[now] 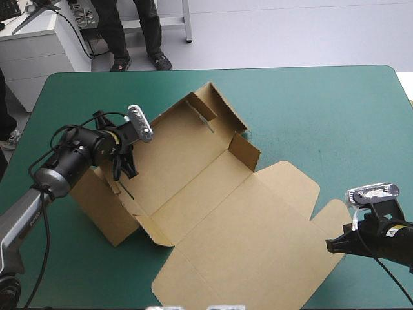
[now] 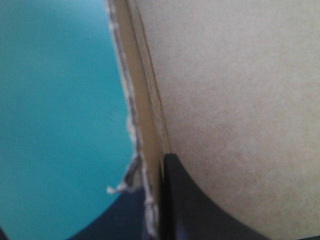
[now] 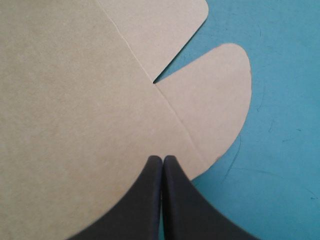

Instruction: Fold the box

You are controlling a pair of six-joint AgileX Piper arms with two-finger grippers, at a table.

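The box (image 1: 213, 213) lies on the left half and middle of the table (image 1: 322, 116), set at an angle and only partly raised. At its far end the walls (image 1: 216, 106) stand up, with a short flap (image 1: 245, 150) upright at the far right corner of the base. The lid (image 1: 258, 258) lies flat toward the near right. It ends in a rounded flap (image 1: 330, 216) on the right and a wider flap (image 1: 290, 184) just beyond it. On the left side a wall panel (image 1: 106, 213) is lifted off the teal-green cover and tilts outward.

The left gripper (image 1: 121, 166) is at that left wall, its black fingers nearly together with the board's edge pinched between them. In the left wrist view the box (image 2: 240, 100) fills the side past the left gripper (image 2: 157, 165). One finger (image 2: 200, 210) lies against the inner face, and the table (image 2: 50, 100) shows on the outer side.

The right gripper (image 1: 330, 245) is near the table's near right corner, pointing left at the lid's edge. In the right wrist view its fingers (image 3: 145, 200) are pressed together in one point, nothing between them. The right gripper (image 3: 162, 159) has its tip over the rounded flap (image 3: 215, 110) at its rim. I cannot tell whether it touches the board. Bare table (image 3: 280, 150) lies beside it on the right.
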